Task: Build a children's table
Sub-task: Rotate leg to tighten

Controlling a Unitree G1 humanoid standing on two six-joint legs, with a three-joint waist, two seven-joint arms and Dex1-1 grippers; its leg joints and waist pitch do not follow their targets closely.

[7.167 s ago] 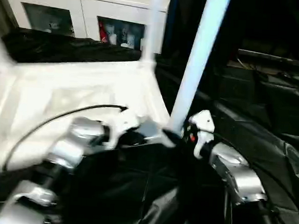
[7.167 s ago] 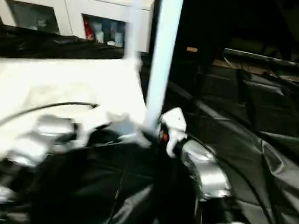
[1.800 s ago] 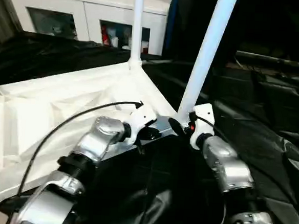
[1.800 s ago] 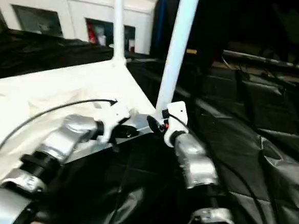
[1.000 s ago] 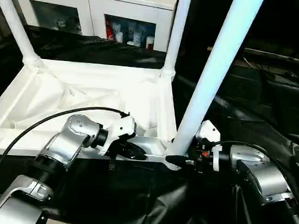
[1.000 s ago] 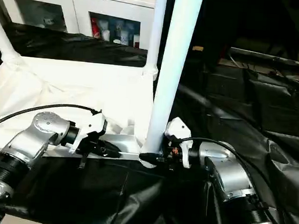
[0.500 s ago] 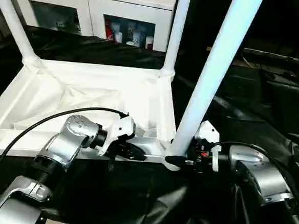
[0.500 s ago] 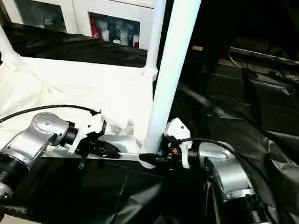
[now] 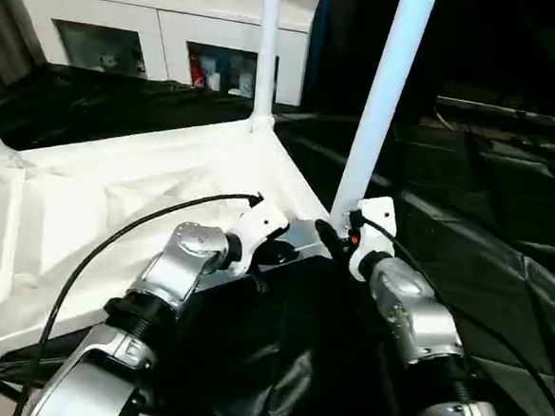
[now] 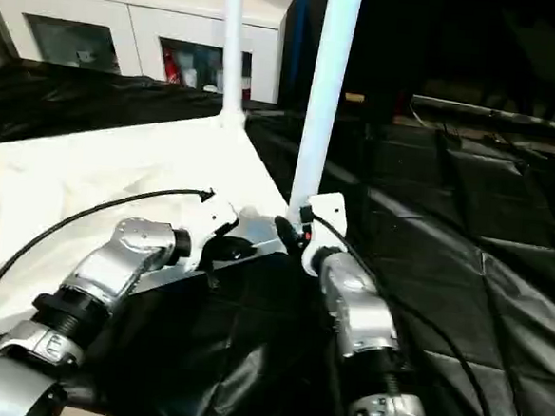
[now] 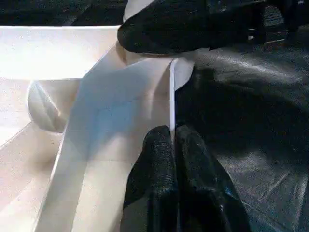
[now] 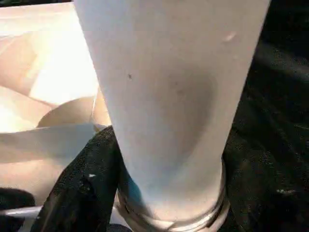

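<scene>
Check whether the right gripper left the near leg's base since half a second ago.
No: right gripper stays at the near leg's base, by the table top corner; the camera shifted.

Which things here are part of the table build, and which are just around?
Part of the job:
- table top
- near leg, right gripper at its base
- far leg, standing in its corner
- left gripper, pinching the top's edge

Just around:
- white cabinet
- black sheeting
</scene>
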